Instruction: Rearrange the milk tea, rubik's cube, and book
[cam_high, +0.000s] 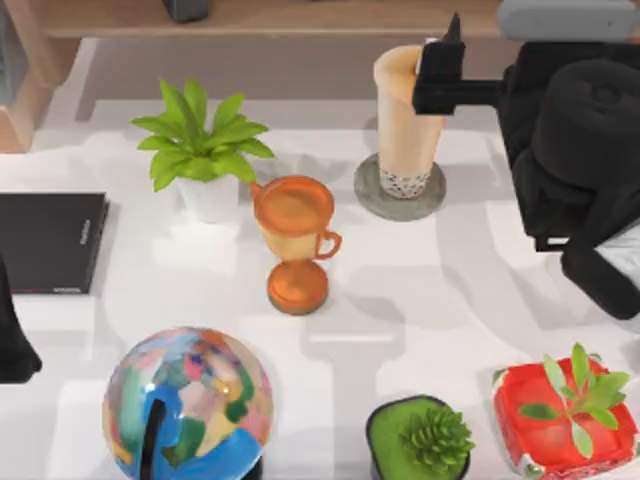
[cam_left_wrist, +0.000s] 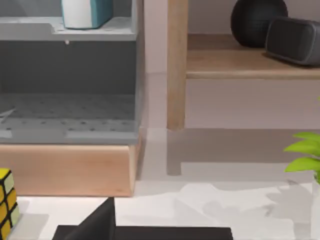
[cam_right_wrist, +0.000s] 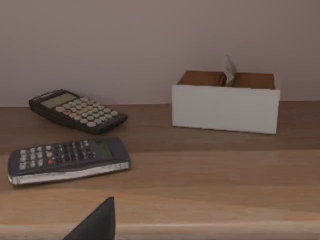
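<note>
The milk tea (cam_high: 405, 120), a tall clear cup of pale orange drink with dark pearls at its base, stands upright on a grey round coaster (cam_high: 372, 198) at the back of the table. My right gripper (cam_high: 446, 68) hovers at the cup's rim on its right side, open and holding nothing; one fingertip (cam_right_wrist: 97, 224) shows in the right wrist view. The rubik's cube (cam_left_wrist: 6, 202) lies on the table beside a wooden ledge. The teal-blue book (cam_left_wrist: 86, 12) stands on a grey shelf (cam_left_wrist: 65, 30). My left arm (cam_high: 14, 340) rests at the table's left edge, with a fingertip (cam_left_wrist: 100, 222) above a black slab.
A black slab (cam_high: 50, 242) lies at the left. An orange trophy (cam_high: 295, 238), a leafy plant (cam_high: 205, 150), a globe (cam_high: 185, 405), a green succulent pot (cam_high: 420, 440) and a red pot (cam_high: 565, 420) crowd the table. Two calculators (cam_right_wrist: 70, 159) and a white box (cam_right_wrist: 225, 107) sit on a wooden shelf.
</note>
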